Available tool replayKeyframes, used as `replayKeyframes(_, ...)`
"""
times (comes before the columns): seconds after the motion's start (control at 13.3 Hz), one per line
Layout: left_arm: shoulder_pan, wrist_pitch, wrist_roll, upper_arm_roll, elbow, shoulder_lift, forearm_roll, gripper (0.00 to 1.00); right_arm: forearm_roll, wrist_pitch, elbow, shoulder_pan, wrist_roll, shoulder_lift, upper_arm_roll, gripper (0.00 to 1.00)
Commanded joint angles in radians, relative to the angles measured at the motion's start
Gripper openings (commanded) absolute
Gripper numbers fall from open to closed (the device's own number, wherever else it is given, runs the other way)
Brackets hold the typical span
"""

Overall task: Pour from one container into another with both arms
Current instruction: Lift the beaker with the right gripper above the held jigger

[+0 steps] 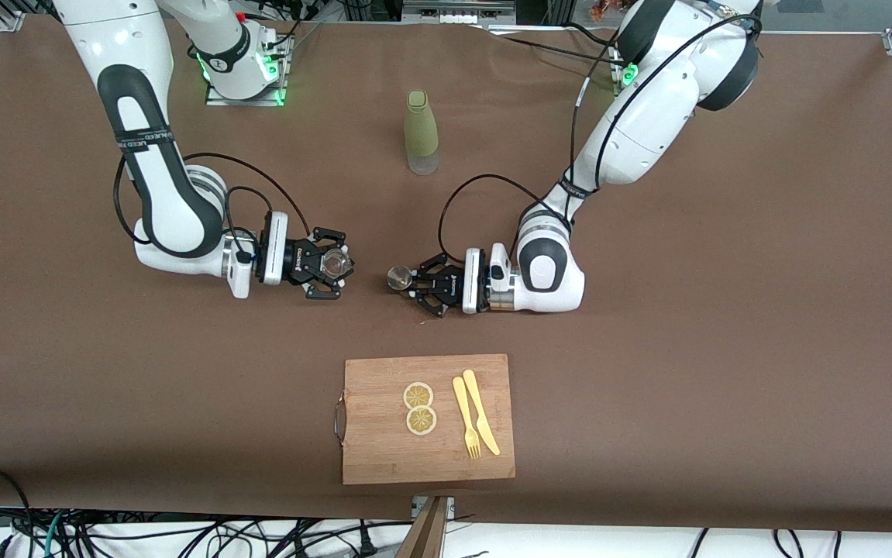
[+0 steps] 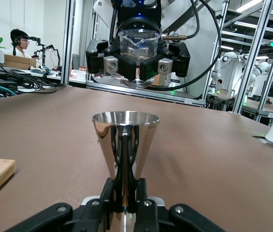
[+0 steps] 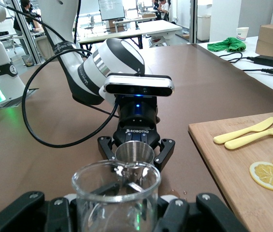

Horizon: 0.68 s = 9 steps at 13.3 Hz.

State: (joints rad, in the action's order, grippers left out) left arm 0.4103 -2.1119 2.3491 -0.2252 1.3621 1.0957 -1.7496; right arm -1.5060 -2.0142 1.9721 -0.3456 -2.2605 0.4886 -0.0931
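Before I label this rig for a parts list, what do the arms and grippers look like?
Both arms are glossy white with black bands and looping black cables. The left gripper and right gripper are black with linked fingers, each behind a white wrist camera; one bears a ROBOTIQ mark.

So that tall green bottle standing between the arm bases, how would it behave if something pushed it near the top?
The green bottle stands upright, tall over a narrow base, so a high push would probably tip it rather than slide it. Its round body suggests it would then roll on the brown table. The clear bottom band looks empty, so it is likely light.
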Motion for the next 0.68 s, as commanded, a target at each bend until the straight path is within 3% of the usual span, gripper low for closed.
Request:
replayKeyframes(0.0, 0.013, -0.028, 0.044, -0.010, -0.028, 0.015, -0.045, 0.00, -0.016, -0.035, -0.002, -0.030, 0.050, -0.021, -0.013, 0.00)
replayKeyframes(0.6, 0.028, -0.039, 0.041, -0.013, -0.060, 0.015, -0.070, 0.00, -0.002, -0.126, -0.061, -0.078, 0.183, -0.019, -0.013, 0.00)
